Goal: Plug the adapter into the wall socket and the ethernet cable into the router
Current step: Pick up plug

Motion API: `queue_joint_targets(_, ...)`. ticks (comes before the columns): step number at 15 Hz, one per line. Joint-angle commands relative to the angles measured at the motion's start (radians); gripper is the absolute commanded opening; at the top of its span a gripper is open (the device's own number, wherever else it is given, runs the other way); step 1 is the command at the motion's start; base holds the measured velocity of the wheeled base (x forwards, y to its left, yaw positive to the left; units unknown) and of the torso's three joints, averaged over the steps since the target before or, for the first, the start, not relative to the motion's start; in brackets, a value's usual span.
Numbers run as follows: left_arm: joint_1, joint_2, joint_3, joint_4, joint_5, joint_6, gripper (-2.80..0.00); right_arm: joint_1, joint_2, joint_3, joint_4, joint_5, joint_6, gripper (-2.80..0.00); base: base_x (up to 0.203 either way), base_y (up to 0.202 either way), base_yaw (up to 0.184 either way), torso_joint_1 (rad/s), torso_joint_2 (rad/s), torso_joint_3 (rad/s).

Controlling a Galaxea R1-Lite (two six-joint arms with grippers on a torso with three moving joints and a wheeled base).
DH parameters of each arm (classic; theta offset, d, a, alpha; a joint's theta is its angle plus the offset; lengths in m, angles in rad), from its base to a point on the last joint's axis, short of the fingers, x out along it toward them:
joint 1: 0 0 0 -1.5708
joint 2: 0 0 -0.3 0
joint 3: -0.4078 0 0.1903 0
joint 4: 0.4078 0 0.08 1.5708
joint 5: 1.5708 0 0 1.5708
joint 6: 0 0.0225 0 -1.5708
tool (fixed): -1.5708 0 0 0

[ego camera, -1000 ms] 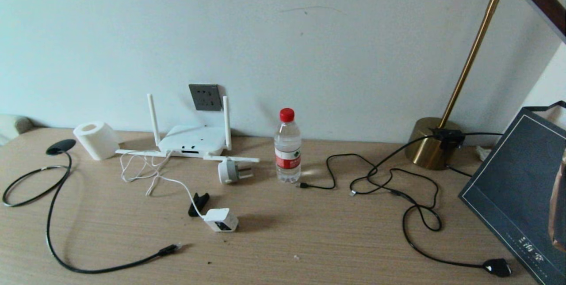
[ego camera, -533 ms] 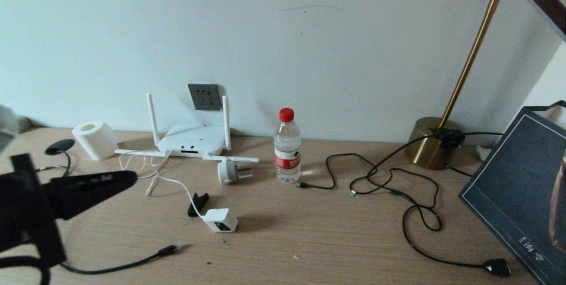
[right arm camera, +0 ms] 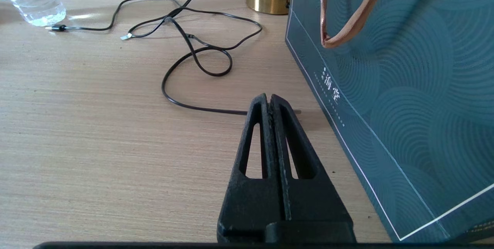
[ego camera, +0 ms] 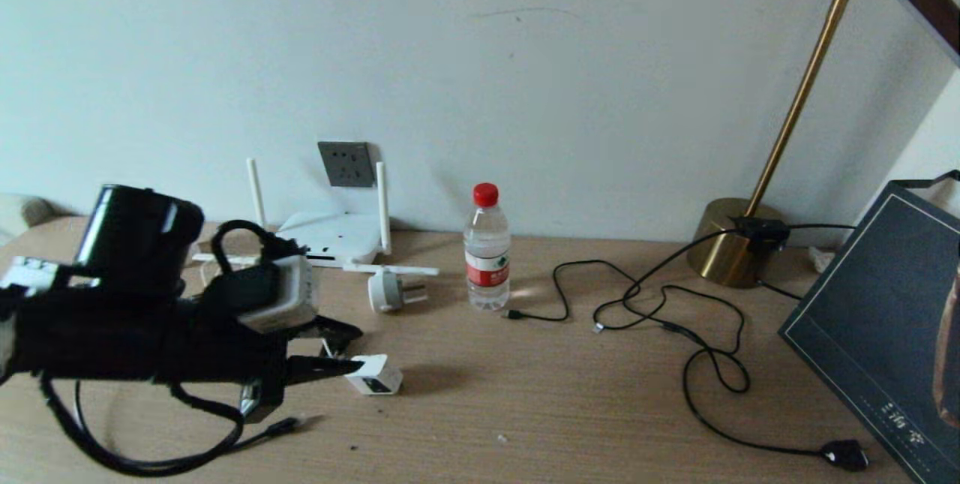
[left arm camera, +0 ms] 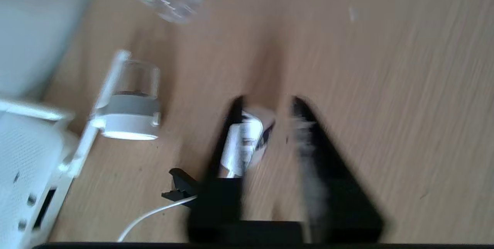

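The adapter (ego camera: 375,376), a small white cube with a thin white cord, lies on the table in front of the router (ego camera: 330,238). My left gripper (ego camera: 358,349) hangs open just left of it. In the left wrist view the adapter (left arm camera: 243,141) shows between the spread fingers, close to one of them, under the left gripper (left arm camera: 268,104). The dark grey wall socket (ego camera: 346,164) sits on the wall behind the router. The ethernet cable's clip tip (ego camera: 285,425) lies below my left arm, which hides most of the cable. My right gripper (right arm camera: 269,98) rests shut and empty at the table's right.
A round grey-white plug (ego camera: 386,293) and a water bottle (ego camera: 487,251) stand right of the router. Thin black cords (ego camera: 660,304) loop toward a brass lamp base (ego camera: 731,244). A dark gift bag (ego camera: 885,319) fills the right edge. A black clip (left arm camera: 181,187) lies beside the adapter's cord.
My left arm has swung in from the left edge and reached across to the adapter, now covering the paper roll and much of the ethernet cable. Nothing on the table has moved.
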Motion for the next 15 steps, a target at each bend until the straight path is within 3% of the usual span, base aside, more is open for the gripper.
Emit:
queue_joint_targets(1,0.005,0.080,-0.059,0.064,0.022,0.044,0.00,0.000,0.001,0.000,0.000,0.000,0.000,-2.80,0.000,0.000,0.000,0.000,0.00,0.000)
queue_joint_targets(3,0.019,0.137,-0.095,0.076,0.022,0.119,0.00,0.000,0.001,0.000,0.000,0.000,0.000,-2.80,0.000,0.000,0.000,0.000,0.00,0.000)
queue_joint_targets(4,0.035,0.167,-0.133,0.123,0.021,0.195,0.00,0.000,0.001,0.000,0.000,0.000,0.000,-2.80,0.000,0.000,0.000,0.000,0.00,0.000)
queue_joint_targets(7,0.091,0.258,-0.314,0.373,0.030,0.455,0.00,0.000,0.001,0.000,0.000,0.000,0.000,-2.80,0.000,0.000,0.000,0.000,0.00,0.000)
queue_joint_targets(9,0.120,0.331,-0.462,0.521,0.067,0.571,0.00,0.000,0.001,0.000,0.001,0.000,0.001,-2.80,0.000,0.000,0.000,0.000,0.00,0.000)
queue_joint_targets(11,0.130,0.393,-0.542,0.635,0.095,0.612,0.00,0.000,0.001,0.000,0.000,0.000,0.000,-2.80,0.000,0.000,0.000,0.000,0.00,0.000)
queue_joint_targets(15,0.087,0.460,-0.573,0.644,0.106,0.580,0.00,0.000,0.001,0.000,0.000,0.000,0.000,-2.80,0.000,0.000,0.000,0.000,0.00,0.000)
